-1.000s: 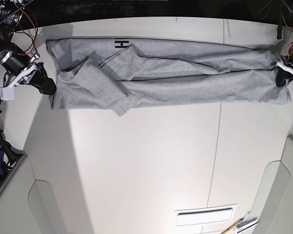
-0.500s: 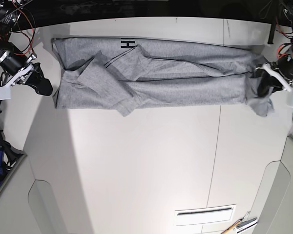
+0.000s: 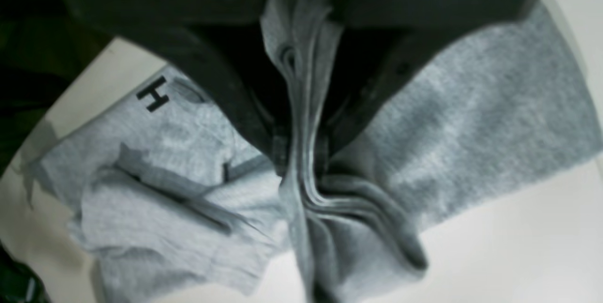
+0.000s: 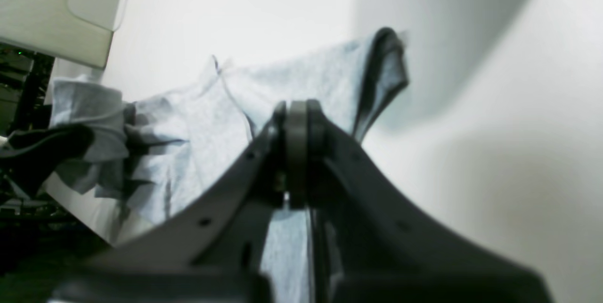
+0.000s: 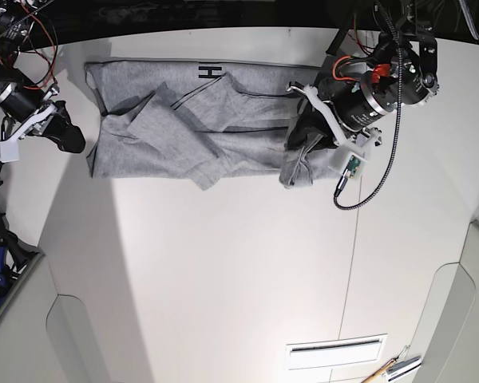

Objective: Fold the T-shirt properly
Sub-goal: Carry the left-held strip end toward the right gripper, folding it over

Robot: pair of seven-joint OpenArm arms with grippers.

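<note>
Now L gripper (image 3: 299, 152) is clamping a bunched T-shirt (image 5: 184, 128) end over the table (image 5: 239, 263), w/ R gripper (image 4: 296, 161) sitting closed at the far end.

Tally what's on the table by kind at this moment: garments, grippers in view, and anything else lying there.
Garments: 1, the T-shirt
Grippers: 2, left gripper shut on the shirt's bunched end, right gripper at the other end
Other items: at least 2, a tool and a black-and-white item at the table's near edge
Total: at least 5
</note>
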